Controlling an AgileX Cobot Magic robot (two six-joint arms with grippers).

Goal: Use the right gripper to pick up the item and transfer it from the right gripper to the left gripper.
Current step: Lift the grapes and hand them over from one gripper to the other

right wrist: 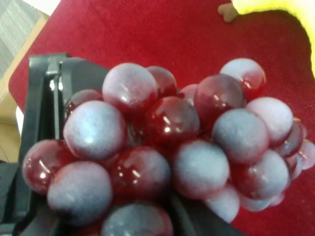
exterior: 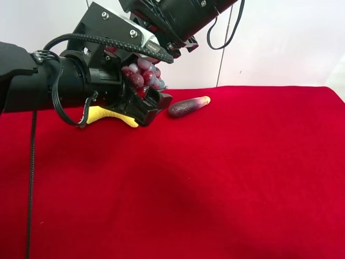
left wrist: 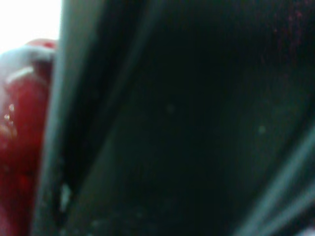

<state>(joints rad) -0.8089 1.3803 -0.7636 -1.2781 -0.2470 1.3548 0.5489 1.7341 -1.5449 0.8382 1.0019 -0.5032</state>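
Pinching the item (right wrist: 167,147) aloft, the right pincer (exterior: 141,46) is done picking; the left pincer (exterior: 147,101) stands spread at its six o'clock, transfer not yet made.

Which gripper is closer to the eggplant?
Left. The left gripper has its open jaws low down, just beside the dark end of the eggplant in the exterior high view. The right gripper is higher up, shut on the grapes, farther from it.
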